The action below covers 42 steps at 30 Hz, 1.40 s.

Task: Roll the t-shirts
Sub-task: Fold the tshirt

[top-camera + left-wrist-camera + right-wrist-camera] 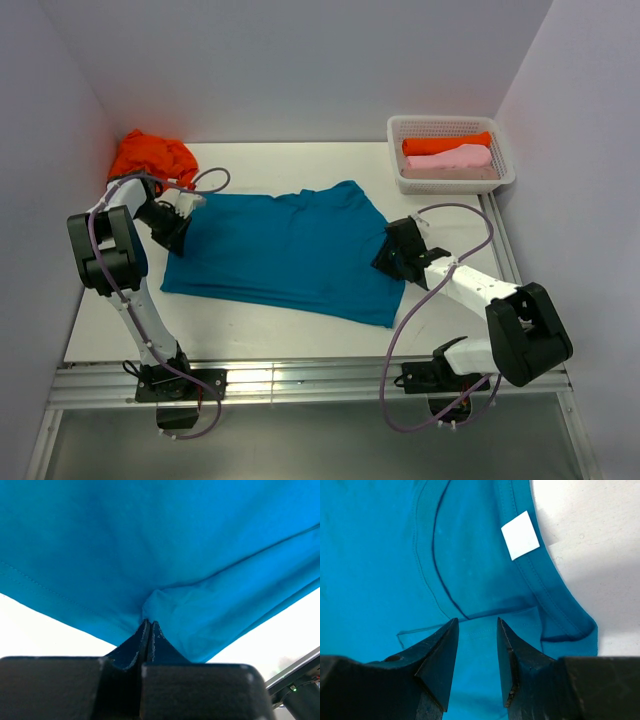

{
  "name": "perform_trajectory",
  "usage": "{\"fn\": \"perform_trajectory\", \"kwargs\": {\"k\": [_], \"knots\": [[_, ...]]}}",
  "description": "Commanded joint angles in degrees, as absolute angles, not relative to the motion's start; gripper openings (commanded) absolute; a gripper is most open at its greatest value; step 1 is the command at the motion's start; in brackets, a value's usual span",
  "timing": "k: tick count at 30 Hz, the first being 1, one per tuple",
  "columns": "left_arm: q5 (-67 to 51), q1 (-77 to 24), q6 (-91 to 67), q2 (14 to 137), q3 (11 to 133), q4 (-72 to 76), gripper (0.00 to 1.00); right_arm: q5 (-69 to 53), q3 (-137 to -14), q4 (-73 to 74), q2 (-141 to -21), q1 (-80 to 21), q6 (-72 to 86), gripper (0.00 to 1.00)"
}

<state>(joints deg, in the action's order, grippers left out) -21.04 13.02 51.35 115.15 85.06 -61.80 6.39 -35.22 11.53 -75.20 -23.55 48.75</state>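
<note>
grasping stage: left pincer (pixel 149 629) pinches the edge of the teal t-shirt (pixel 285 255) spread flat on the surface (pixel 250 335); right pincer (pixel 476 630) stands part open over its neck end and likely must close next.

The spread t-shirt (pixel 285 250) lies at the centre of the worktop (pixel 250 335). A crumpled t-shirt (pixel 150 157) lies in the far left corner. The basket (pixel 398 128) stands in the far right corner and holds rolled t-shirts (pixel 447 144).
</note>
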Motion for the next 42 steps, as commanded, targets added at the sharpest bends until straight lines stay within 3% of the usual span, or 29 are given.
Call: {"fn": "perform_trajectory", "kwargs": {"k": [1,24,42], "knots": [[-23.3,12.7,51.7,112.9,86.9,-62.9,0.00,7.1,-34.8,10.5,-74.4,-22.9,48.8,0.43],[-19.7,15.4,41.2,108.7,88.7,-56.1,0.00,7.9,-42.8,14.8,-80.7,-23.8,45.5,0.45],[-21.0,15.2,41.5,109.2,87.9,-57.4,0.00,12.0,-41.1,19.3,-83.1,-23.9,46.7,0.47]]}}
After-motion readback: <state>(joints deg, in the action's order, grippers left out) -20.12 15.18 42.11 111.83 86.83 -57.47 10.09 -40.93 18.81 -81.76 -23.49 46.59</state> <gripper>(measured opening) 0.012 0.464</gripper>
